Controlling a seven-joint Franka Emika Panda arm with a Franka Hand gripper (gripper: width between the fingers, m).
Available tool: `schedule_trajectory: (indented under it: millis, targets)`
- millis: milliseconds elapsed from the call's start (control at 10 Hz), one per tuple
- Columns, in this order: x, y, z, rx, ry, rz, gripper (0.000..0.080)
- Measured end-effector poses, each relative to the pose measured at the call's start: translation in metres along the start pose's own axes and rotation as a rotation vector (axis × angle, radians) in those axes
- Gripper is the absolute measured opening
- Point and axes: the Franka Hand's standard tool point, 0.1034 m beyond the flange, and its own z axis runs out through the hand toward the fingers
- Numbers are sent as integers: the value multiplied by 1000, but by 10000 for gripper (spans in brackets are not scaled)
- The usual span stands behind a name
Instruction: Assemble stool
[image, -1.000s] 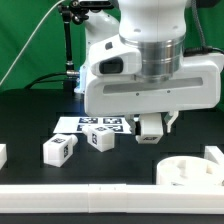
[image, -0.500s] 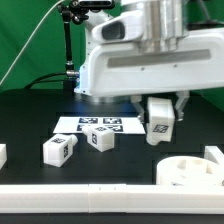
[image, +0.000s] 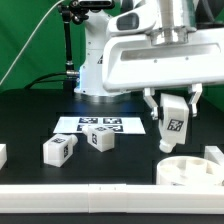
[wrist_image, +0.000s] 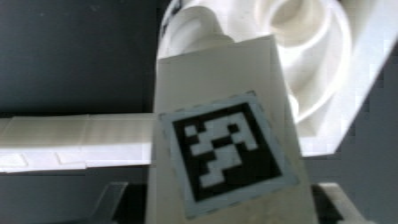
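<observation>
On the black desk (image: 30, 115), the round seat (image: 186, 171) lies under the end effector (image: 173, 112), which is clenched on a tilted leg (image: 175, 128). That tilt could jam the leg against the seat's rim or twist it in the grip. Two loose legs (image: 59, 150) sit well apart from the seat, leaving room. The white bar (image: 80, 195) runs just beside the seat.

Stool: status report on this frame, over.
Gripper shut on leg, held off the table. Seat below it, not touching. Two more legs lie loose by marker board. Nothing between leg and seat.
</observation>
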Motion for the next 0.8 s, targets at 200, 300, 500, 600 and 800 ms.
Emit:
schedule_trajectory:
  millis: [200,300,500,600,800]
  targets:
    - [1,-1,3,19,8,13,325]
    - [1,-2,3,19,9,12,325]
    - [1,-2,3,19,8,12,325]
    - [0,-1,4,19,8,10,325]
    - [6,-10,12,38,11,-2,325]
